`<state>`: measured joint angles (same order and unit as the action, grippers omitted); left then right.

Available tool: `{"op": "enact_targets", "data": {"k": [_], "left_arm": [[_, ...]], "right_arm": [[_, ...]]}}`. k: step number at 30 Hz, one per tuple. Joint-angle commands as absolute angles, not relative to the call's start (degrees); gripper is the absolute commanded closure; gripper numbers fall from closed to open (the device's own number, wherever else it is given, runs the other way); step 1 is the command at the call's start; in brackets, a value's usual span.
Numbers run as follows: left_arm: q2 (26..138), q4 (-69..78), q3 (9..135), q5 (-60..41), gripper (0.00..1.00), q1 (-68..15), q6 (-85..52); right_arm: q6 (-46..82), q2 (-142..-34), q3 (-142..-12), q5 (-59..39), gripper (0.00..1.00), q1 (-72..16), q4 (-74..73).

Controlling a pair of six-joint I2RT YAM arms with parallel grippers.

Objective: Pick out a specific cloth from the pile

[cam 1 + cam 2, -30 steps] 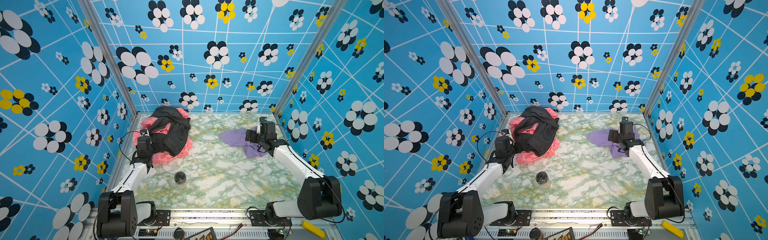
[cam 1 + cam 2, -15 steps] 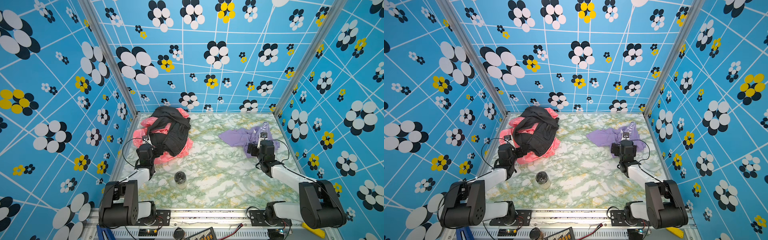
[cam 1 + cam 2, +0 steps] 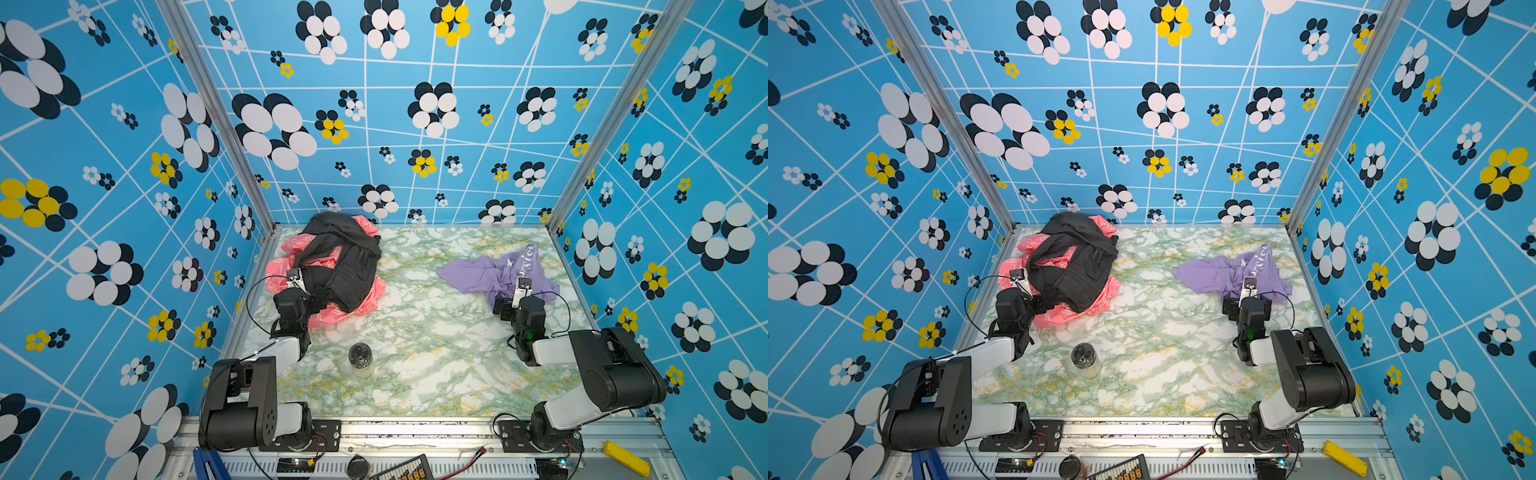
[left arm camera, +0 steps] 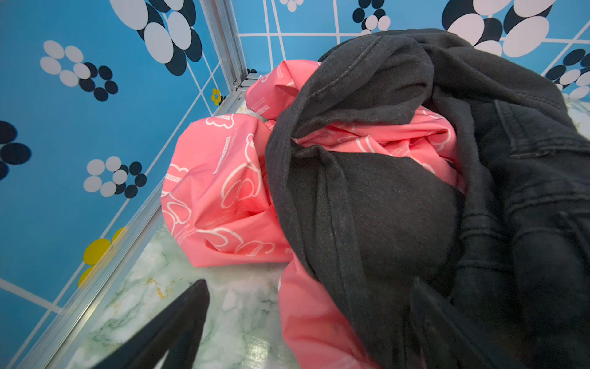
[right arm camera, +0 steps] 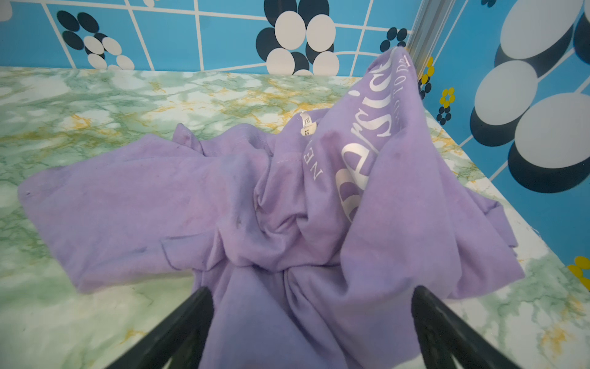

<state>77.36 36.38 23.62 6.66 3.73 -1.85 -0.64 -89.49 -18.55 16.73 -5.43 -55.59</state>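
Right wrist view: right claw wide, empty, thin lilac white-lettered cloth slack just ahead, black-and-coral garment pile well apart; picking looks done, next: back off cleanly.

A wide bare lane of the surface runs between the pile in the far left corner and the cloth near the right wall; the two lie well apart. A small jar stands in front of the pile, toward the near edge. The pile crowds the left wall, leaving a narrow strip. The left gripper spreads its fingers at the pile's near edge, the right gripper over the cloth's near folds.
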Motion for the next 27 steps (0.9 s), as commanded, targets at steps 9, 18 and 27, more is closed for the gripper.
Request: {"op": "enact_targets", "data": {"k": [9, 18, 27], "left_arm": [[83.04, 49.53, 21.04, 1.82, 0.01, 2.03, -4.50], [88.81, 53.22, 21.73, 3.65, 0.01, -2.14, 0.00], [88.71, 52.72, 21.82, 3.30, 0.01, -1.86, -0.26]], "right_arm": [[-1.23, -89.66, -19.01, 14.88, 0.01, -4.83, -59.50], [-1.23, -89.74, -19.07, 14.95, 0.01, -4.86, -59.28], [-0.36, -89.79, -19.52, 17.60, 0.01, -4.84, -58.71]]}}
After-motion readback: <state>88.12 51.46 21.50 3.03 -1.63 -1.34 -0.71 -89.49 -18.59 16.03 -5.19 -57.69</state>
